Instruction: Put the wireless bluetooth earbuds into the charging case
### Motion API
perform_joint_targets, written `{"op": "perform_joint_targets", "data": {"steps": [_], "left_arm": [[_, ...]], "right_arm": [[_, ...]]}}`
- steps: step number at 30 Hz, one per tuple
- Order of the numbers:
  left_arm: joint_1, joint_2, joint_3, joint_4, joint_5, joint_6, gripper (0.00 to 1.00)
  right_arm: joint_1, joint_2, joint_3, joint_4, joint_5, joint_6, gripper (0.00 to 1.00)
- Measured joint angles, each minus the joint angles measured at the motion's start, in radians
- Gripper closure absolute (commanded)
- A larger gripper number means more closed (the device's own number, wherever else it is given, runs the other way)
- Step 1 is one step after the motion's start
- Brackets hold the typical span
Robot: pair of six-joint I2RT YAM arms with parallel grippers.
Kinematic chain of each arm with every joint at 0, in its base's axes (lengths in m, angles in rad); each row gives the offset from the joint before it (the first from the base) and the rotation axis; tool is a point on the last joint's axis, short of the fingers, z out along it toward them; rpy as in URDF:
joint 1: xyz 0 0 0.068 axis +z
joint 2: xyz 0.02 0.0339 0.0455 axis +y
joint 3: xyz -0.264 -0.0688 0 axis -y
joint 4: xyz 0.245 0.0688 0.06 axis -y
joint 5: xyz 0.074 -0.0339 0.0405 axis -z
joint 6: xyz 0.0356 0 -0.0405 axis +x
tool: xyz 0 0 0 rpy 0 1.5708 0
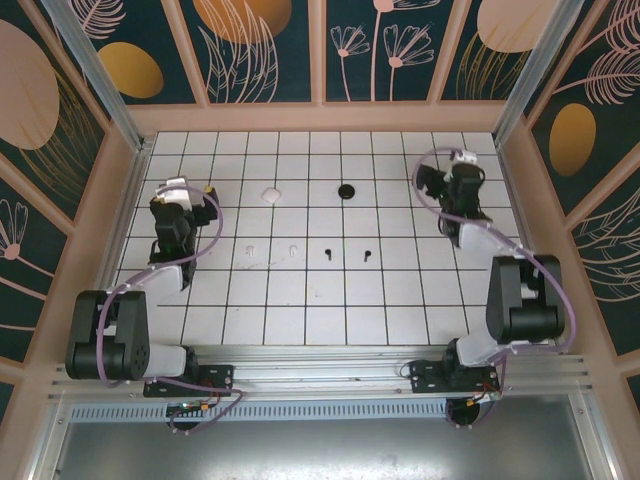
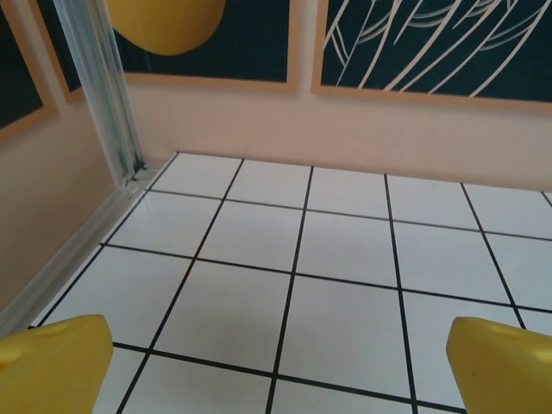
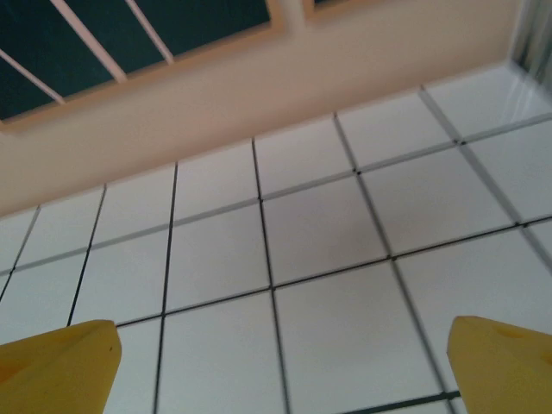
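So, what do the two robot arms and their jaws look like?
The left arm and right arm match: bulky black joint housings joined by white links, with a lilac cable looping along each. The jaws are plain yellow blocks with rounded corners.

Bright even light; blurred right-wrist view.

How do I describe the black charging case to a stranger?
On the white tiled table, look beyond the row of four earbuds. Two small round cases lie there, apart. The black case is the right one; the white case lies left.
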Motion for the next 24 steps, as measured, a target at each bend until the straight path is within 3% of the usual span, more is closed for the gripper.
{"op": "perform_joint_targets", "data": {"steps": [4,11,16,21,24], "left_arm": [[0.0,0.005,0.12,-0.178,0.037,-0.022,0.05],[-0.001,0.095,0.314,-0.398,0.276,-0.152,0.27],[-0.075,0.172,0.393,-0.558,0.392,-0.21,0.28],[-0.21,0.187,0.389,-0.642,0.437,-0.239,0.27],[-0.241,0.182,0.37,-0.641,0.449,-0.259,0.27]], "right_arm": [[0.138,0.212,0.353,-0.298,0.054,0.077,0.06],[0.359,0.515,0.712,-0.65,0.046,0.15,0.08],[0.418,0.717,0.967,-0.855,0.061,0.17,0.08],[0.439,0.784,1.093,-0.975,0.09,0.171,0.08],[0.436,0.792,1.13,-1.012,0.102,0.171,0.08]]}}
